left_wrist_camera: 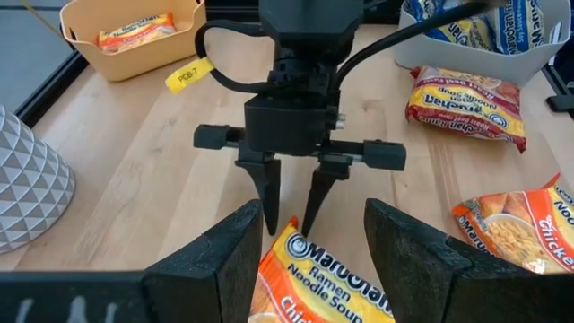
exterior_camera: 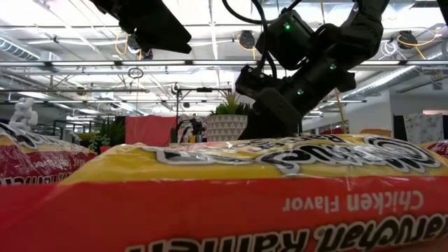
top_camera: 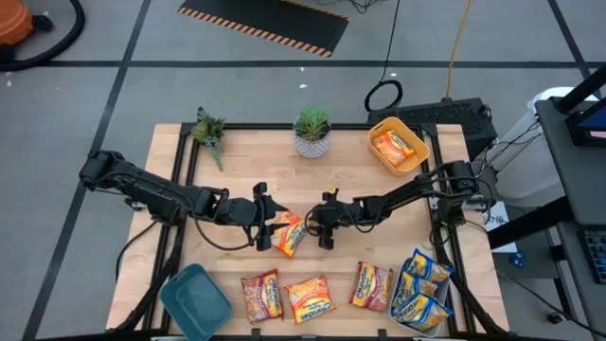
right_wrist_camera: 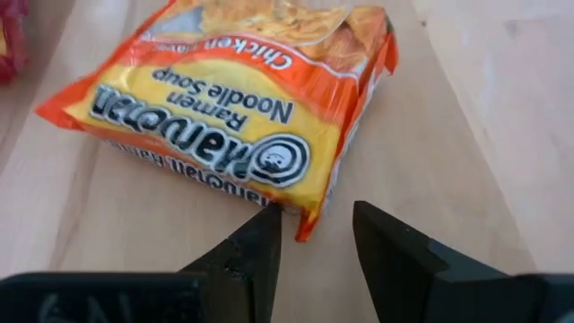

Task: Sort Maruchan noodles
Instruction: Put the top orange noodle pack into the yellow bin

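An orange-yellow Maruchan packet [top_camera: 289, 234] sits at the table's middle between my two grippers. My left gripper [top_camera: 266, 223] comes from the table's left and is part open. My right gripper [top_camera: 327, 227] comes from the right and is open. Its two fingers stand on either side of the packet's near corner [right_wrist_camera: 306, 226]. Three more orange and red packets [top_camera: 311, 298] lie flat along the near edge. One of them fills the bottom of the low view [exterior_camera: 224, 203]. My left gripper does not hold the packet between its two fingers. The fingers slant down from the table's left. The packet's far end sticks out past the fingertips toward my right gripper. My right gripper: whether a fingertip [right_wrist_camera: 265, 230] touches the packet's edge, I cannot tell.
A yellow bin [top_camera: 418, 150] at the far right holds an orange packet. A pale bin [top_camera: 445, 280] at the near right holds blue-and-yellow packets. A teal bin [top_camera: 196, 301] stands at the near left. Two potted plants [top_camera: 311, 133] stand along the far edge.
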You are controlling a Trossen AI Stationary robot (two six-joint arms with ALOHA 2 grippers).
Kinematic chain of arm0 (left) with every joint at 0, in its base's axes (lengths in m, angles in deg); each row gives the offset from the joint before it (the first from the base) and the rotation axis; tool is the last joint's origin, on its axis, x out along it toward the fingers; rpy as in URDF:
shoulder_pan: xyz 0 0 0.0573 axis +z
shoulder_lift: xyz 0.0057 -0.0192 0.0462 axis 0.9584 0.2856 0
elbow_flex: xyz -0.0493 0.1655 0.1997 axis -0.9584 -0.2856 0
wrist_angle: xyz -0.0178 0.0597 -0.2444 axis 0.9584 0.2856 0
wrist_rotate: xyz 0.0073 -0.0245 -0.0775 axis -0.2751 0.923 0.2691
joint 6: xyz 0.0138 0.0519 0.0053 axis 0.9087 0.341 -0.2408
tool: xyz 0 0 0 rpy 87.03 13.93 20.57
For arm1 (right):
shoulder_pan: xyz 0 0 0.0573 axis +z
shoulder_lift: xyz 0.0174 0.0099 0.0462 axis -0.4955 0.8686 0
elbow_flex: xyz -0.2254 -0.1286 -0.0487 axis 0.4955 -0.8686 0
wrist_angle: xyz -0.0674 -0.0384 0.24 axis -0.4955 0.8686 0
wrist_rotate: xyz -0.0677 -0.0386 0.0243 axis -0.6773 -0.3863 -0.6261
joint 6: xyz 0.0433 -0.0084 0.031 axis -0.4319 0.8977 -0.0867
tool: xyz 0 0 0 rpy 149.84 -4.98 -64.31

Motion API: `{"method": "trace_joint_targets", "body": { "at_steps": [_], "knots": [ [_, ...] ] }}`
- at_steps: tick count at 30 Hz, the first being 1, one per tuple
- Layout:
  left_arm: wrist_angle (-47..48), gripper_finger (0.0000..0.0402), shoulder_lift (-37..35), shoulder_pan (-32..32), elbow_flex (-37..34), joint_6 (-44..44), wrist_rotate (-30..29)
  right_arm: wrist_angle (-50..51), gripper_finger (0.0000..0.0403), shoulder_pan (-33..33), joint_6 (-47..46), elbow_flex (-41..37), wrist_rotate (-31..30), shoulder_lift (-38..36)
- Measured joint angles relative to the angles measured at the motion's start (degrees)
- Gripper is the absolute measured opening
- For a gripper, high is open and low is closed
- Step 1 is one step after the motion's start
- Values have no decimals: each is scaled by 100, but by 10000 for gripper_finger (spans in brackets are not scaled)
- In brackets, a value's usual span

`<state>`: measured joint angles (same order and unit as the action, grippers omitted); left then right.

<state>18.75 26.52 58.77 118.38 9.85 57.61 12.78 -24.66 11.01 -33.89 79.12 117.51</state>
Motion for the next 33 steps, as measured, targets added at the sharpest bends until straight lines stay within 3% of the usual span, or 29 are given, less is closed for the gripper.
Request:
{"method": "trace_joint_targets", "body": {
  "at_steps": [8,16,22,33],
  "knots": [
    [-21,202,0,0,0,-73,0,-116,120,0,32,0,4,-2],
    [-19,202,0,0,0,-146,-11,-130,8,4,404,0,-14,-2],
    [-17,202,0,0,0,-148,-13,-155,4,34,495,-2,-20,-234],
    [-264,202,0,-1,0,-198,-63,150,1,371,773,-2,-168,-1428]
  ]
}}
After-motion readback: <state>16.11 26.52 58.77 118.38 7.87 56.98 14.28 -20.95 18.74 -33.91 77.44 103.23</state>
